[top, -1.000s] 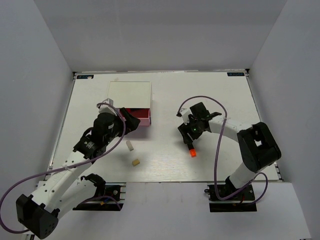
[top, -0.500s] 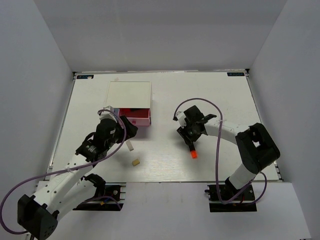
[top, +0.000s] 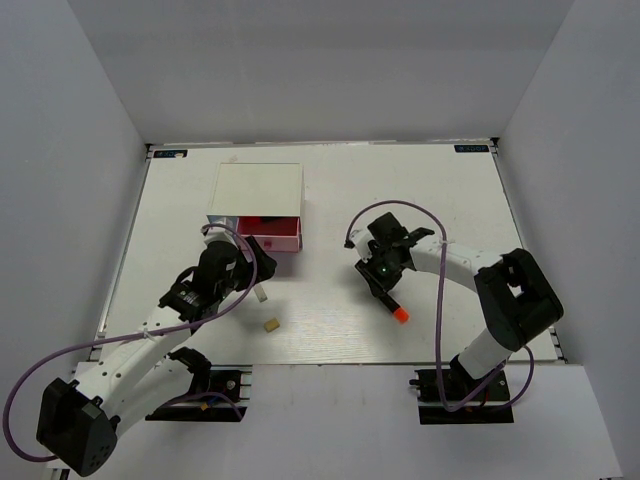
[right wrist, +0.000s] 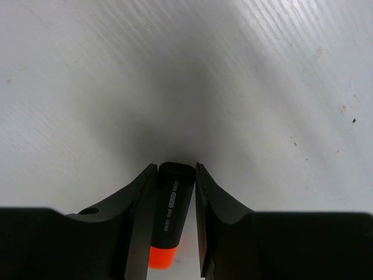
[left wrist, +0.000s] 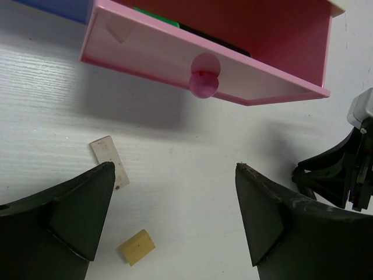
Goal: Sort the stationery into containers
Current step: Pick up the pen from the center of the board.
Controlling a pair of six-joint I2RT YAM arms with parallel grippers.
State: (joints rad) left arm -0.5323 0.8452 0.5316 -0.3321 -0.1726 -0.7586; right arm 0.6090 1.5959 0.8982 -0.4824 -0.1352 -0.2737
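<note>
The bench (left wrist: 175,175) is matt white, with a fine wood-like grain and a few dark specks. The pink drawer (left wrist: 145,49) and its round knob (left wrist: 204,83) look like smooth, faintly glossy plastic. The highlighter (right wrist: 173,201) has a satin black plastic body. The fingers (right wrist: 131,207) beside it are matt black. The tan eraser (left wrist: 137,247) looks dull and rubbery.

One camera looks down from behind my bases (top: 200,375); wrist cameras peer closely past my fingers (left wrist: 70,216). Overhead and left share the pink drawer (left wrist: 175,58).
</note>
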